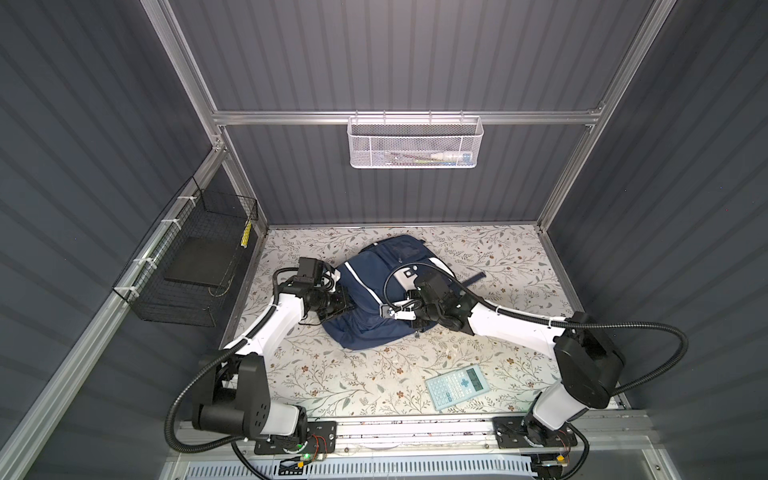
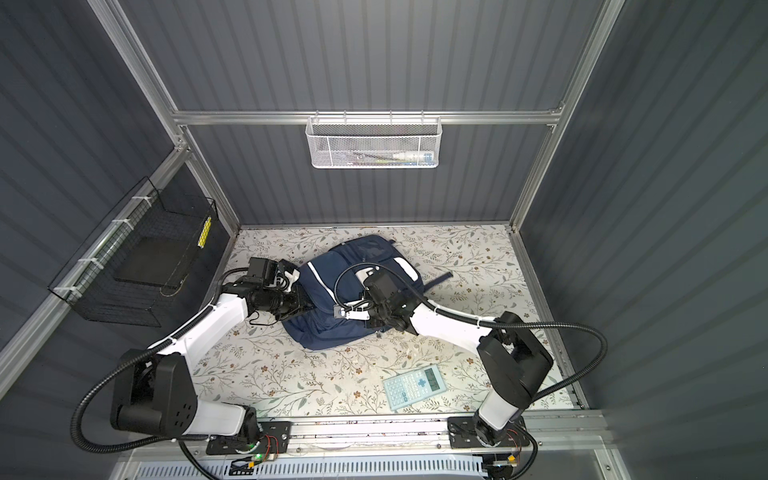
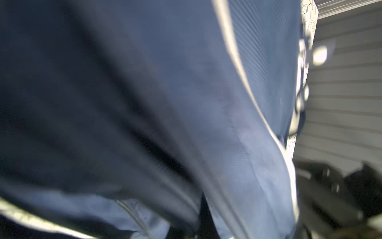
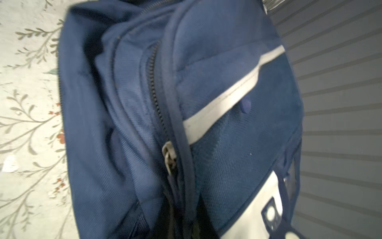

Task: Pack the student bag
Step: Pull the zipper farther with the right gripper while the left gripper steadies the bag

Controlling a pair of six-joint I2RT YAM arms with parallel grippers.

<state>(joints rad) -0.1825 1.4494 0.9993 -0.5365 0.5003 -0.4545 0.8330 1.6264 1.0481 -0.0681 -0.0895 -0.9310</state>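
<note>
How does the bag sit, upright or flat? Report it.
Flat: the bag lies on its back on the table, front and white stripe facing up in both top views.

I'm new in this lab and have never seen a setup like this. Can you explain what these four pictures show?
Two robot arms, each ending in a two-fingered gripper, work on a flowered table. Two pictures look down from overhead; the two close-ups come from cameras on the wrists. A navy student bag lies mid-table, a pale blue calculator nearer the front. The left gripper is shut against the bag's side; the right gripper sits on top, near a zipper pull. Both appear to pinch the bag's fabric.
</note>
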